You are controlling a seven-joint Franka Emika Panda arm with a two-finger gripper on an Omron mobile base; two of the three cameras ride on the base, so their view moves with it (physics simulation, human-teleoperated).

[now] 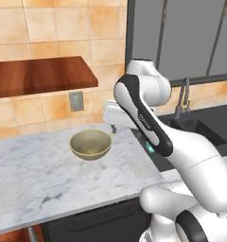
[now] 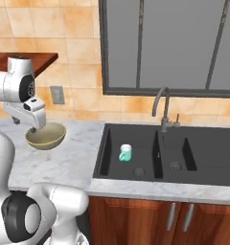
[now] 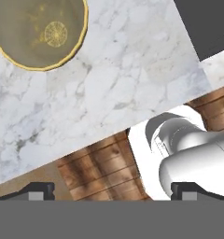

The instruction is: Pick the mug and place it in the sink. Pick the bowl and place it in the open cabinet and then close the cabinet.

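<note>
The olive-tan bowl [image 1: 90, 144] sits upright on the white marble counter [image 1: 35, 175], left of the sink. In the right base view the bowl [image 2: 46, 135] lies just below and right of my gripper [image 2: 25, 125], which hovers above the counter beside the bowl's rim. The hand view looks straight down, with the bowl [image 3: 39, 32] at its top left and my gripper [image 3: 113, 193] open with nothing between its fingertips [image 3: 37, 190]. The teal mug [image 2: 125, 152] stands upright in the left basin of the black sink [image 2: 203, 165]. A reddish-brown part of the cabinet [image 1: 39, 75] hangs above the counter.
A grey gooseneck faucet [image 2: 161, 107] rises behind the sink, below a dark window. A wall socket [image 1: 76, 100] sits on the tiled wall behind the bowl. Wooden doors [image 2: 136, 215] run under the sink counter. My own white arm [image 1: 181, 151] crosses between bowl and sink.
</note>
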